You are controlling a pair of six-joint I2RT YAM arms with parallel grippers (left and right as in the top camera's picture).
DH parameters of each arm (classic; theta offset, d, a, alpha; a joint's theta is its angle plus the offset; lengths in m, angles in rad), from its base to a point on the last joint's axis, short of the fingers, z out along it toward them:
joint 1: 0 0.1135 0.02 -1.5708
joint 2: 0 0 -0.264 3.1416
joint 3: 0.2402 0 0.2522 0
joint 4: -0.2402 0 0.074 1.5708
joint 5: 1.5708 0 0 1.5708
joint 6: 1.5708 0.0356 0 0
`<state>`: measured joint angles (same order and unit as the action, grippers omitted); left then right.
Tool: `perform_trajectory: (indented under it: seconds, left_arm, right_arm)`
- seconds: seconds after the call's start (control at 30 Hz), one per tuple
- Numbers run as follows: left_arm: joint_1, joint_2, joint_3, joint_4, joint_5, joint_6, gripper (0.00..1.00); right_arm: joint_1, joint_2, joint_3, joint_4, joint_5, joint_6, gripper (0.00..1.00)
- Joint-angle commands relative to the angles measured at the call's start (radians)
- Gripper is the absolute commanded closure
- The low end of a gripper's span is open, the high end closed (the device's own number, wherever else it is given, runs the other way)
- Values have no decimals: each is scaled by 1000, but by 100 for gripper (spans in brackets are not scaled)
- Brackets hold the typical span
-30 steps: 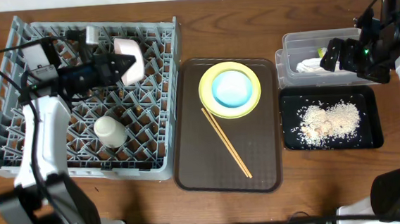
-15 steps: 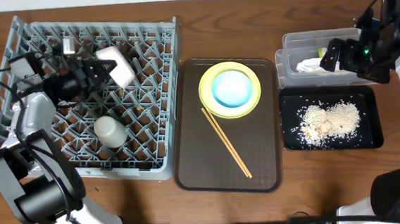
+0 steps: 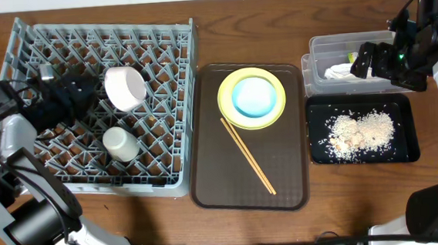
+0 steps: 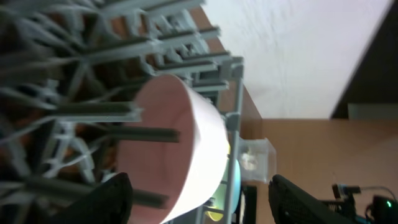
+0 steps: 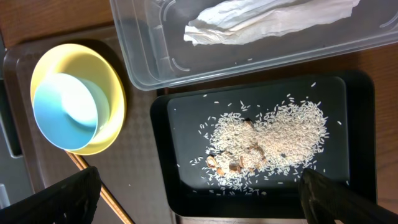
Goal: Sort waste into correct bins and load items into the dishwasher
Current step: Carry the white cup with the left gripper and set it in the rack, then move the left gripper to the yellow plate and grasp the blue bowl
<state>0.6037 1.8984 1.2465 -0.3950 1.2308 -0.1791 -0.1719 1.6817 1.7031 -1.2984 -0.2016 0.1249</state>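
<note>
**Counter contents, front edge to back edge**

1. Brown serving tray [image 3: 285, 187], centre of the counter, reaching almost to the front edge. On it, thin wooden chopsticks [image 3: 247, 156] lie side by side on a diagonal, the near ends pointing at the front-right corner.
2. Yellow plate [image 3: 228, 87], on the back half of the same tray, just beyond the far ends of the chopsticks. A light blue bowl [image 3: 254, 97] sits upright in its middle.
3. Grey dish rack [image 3: 171, 153], filling the left half of the counter up to the back-left corner. A small white cup [image 3: 119, 143] rests among the pegs on the front side. Behind the cup, a pinkish-white bowl [image 3: 125, 87] lies tipped on its side between pegs, mouth turned to the left edge.
4. Left gripper [image 3: 93, 93], low over the rack, beside the bowl's mouth. The fingers are spread wide and grip nothing.
5. Black tray [image 3: 406, 144], near the right edge, carrying a heap of rice crumbs [image 3: 361, 133].
6. Clear tub [image 3: 329, 45], directly behind the black tray and touching it. It holds a crumpled white napkin [image 3: 337, 72] and a small yellow-green wrapper [image 3: 351, 57].
7. Right gripper [image 3: 363, 61], hanging above the tub. The fingers are wide apart and empty.
</note>
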Motion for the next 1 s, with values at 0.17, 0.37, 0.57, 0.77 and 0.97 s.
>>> perform_trajectory:
  seconds: [0.17,0.37,0.57,0.77,0.97]
  left_arm:
    - [10,-166,17,-73,-192,18,17]
    - [-192,-382,17,-166,-484,20,12]
    - [-434,-442,17,-141,-480,4,12]
    - [-690,-407,17,-49,-645,-14,9]
    - [-938,-290,195,-127,-874,6,8]
  right_arm:
    - [-5,-8,17,0,3,1,1]
    - [-5,-8,17,1,3,1,1]
    - [-5,-8,17,6,3,1,1]
    - [-5,-8,17,7,3,1,1]
    - [-5,-8,17,4,3,1,1]
